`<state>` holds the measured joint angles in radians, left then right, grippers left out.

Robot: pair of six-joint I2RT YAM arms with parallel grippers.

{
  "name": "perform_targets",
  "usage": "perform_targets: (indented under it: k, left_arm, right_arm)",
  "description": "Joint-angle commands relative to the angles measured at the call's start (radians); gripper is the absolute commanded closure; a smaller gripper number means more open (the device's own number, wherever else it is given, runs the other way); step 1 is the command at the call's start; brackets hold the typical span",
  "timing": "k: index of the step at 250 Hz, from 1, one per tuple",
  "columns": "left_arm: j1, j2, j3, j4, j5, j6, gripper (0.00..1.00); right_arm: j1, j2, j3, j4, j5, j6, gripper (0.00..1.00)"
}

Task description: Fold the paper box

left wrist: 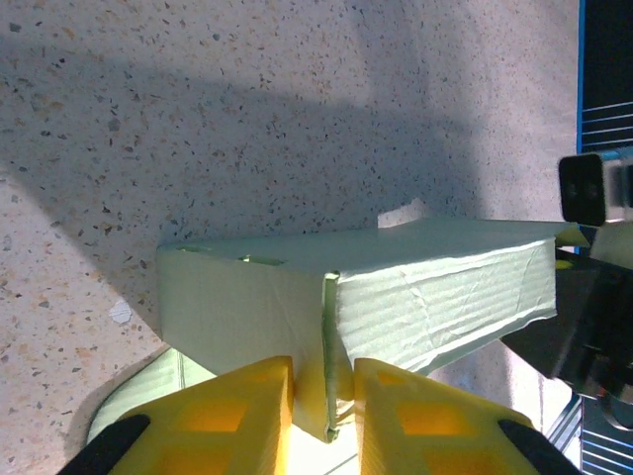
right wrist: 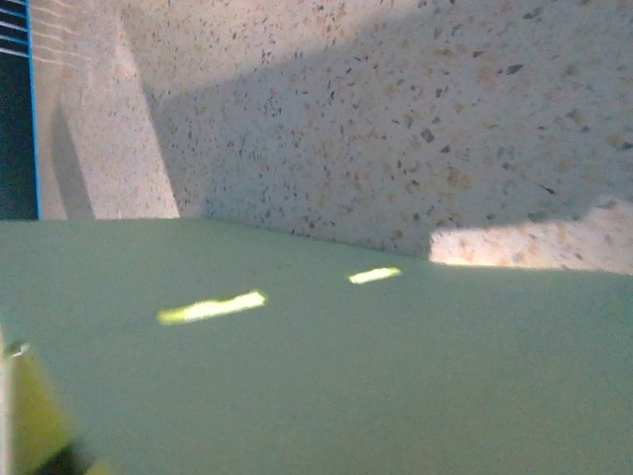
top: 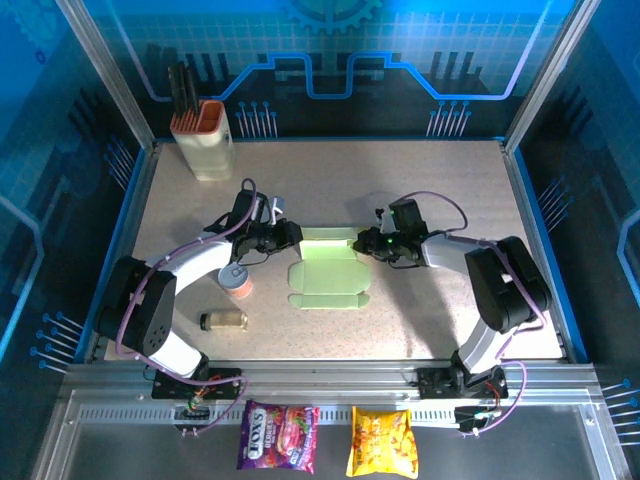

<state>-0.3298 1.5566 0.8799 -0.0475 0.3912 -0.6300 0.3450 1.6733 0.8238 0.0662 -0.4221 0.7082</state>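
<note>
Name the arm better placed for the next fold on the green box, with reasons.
Left, probably. The left hand pinches a raised flap of the paper box; the right hand sits at the box's other end, its grip unclear.

Left gripper [left wrist: 324, 401] pinching paper box [left wrist: 435, 297] flap edge, apparently; speckled table [left wrist: 247, 119] beyond.

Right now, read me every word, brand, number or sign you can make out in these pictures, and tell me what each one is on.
"FOX'S": on the purple candy bag in front of the arm bases; its smaller print is too blurred to read.
Print on the yellow snack bag: too small to read.
No print shows on the paper box.
</note>
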Motion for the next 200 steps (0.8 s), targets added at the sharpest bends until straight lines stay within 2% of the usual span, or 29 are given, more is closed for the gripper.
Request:
perform_targets:
  k: [1,71,97,132,200]
  left_arm:
    - [0.005,0.027,0.014,-0.059,0.003,0.000,0.76]
    - [0.006,0.025,0.016,-0.066,0.000,0.004,0.75]
    - [0.006,0.023,0.019,-0.069,0.002,0.005,0.74]
    - [0.006,0.023,0.020,-0.071,0.001,0.007,0.74]
    - [0.005,0.018,0.020,-0.078,0.000,0.007,0.74]
  right_arm:
    - [-0.034,-0.083,0.007,-0.148,-0.013,-0.133,0.62]
    - [-0.099,-0.202,0.047,-0.354,0.065,-0.312,0.56]
    - [-0.112,-0.218,0.074,-0.393,0.121,-0.378,0.51]
    - [-0.112,-0.183,0.112,-0.414,0.190,-0.451,0.46]
    - [-0.112,-0.089,0.153,-0.383,0.218,-0.505,0.46]
